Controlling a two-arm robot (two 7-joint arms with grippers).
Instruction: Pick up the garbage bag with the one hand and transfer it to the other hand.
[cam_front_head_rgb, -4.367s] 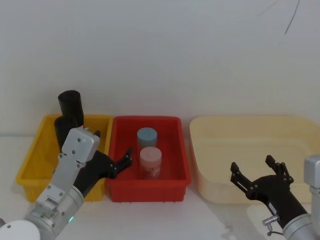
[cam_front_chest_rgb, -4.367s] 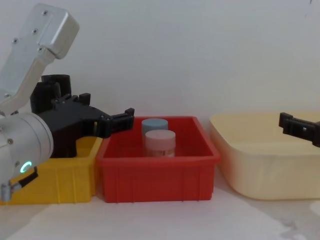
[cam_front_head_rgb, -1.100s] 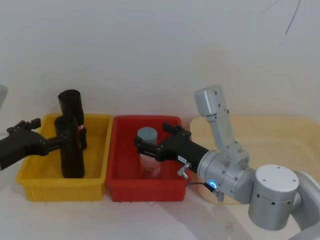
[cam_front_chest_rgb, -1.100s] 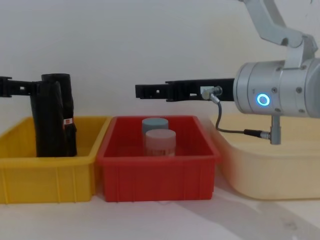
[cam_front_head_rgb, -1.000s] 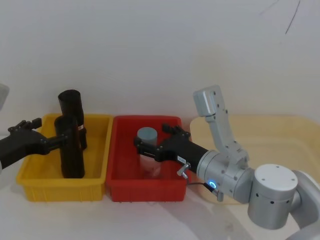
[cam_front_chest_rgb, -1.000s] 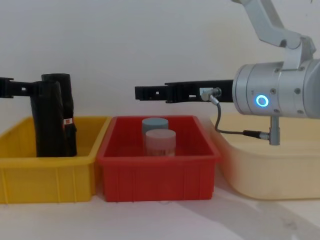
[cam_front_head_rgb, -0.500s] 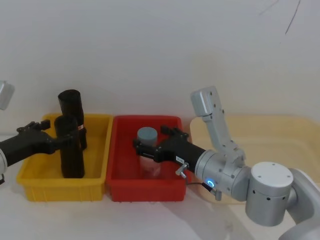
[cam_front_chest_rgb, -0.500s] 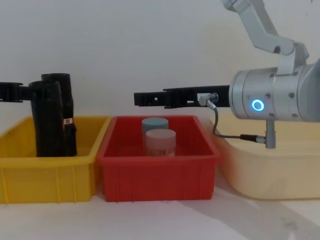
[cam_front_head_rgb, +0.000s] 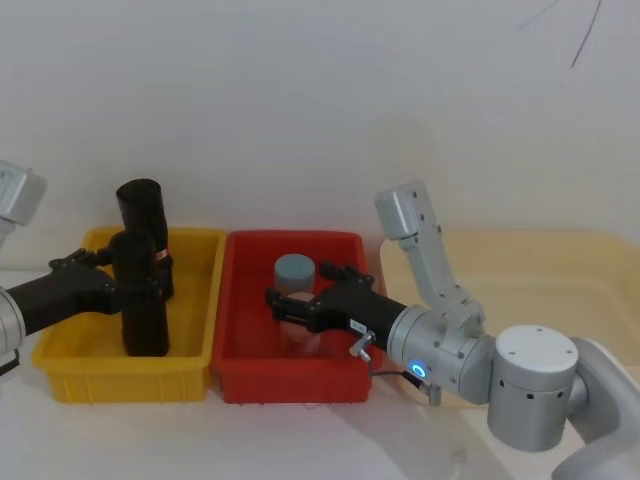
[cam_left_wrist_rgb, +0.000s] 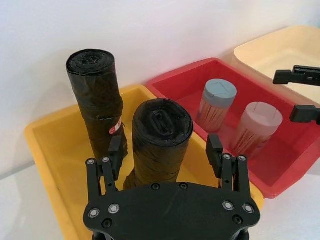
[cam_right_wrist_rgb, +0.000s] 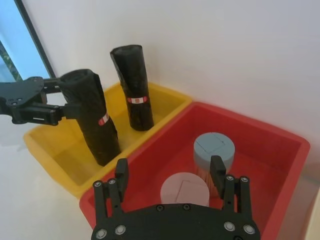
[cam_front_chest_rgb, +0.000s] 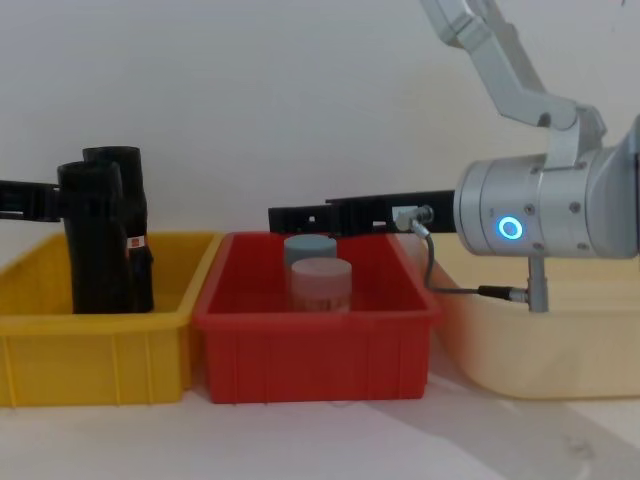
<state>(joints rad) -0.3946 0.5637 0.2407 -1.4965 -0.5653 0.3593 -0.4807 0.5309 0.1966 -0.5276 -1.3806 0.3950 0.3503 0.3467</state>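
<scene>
The garbage bag (cam_front_head_rgb: 140, 312) (cam_left_wrist_rgb: 160, 127) (cam_front_chest_rgb: 95, 245) is a tall black roll standing upright in the yellow bin (cam_front_head_rgb: 130, 368), nearer to me than a like black roll (cam_front_head_rgb: 143, 205) (cam_left_wrist_rgb: 97, 90) with a white-and-red label. My left gripper (cam_front_head_rgb: 125, 276) (cam_left_wrist_rgb: 165, 150) is open. Its fingers stand either side of the bag's upper part with small gaps. My right gripper (cam_front_head_rgb: 300, 288) (cam_right_wrist_rgb: 169, 170) (cam_front_chest_rgb: 275, 215) hangs open over the red bin (cam_front_head_rgb: 290, 378), just above the pink jar (cam_front_chest_rgb: 320, 285), holding nothing.
A blue-grey jar (cam_front_head_rgb: 294, 270) stands behind the pink jar in the red bin. A wide cream tub (cam_front_head_rgb: 560, 270) sits to the right. A white wall rises close behind all three containers.
My left gripper has moved leftward from the red bin until its fingers straddle the near black roll. My right gripper has moved well leftward, from the cream tub to over the red bin. The rolls and jars have not moved.
</scene>
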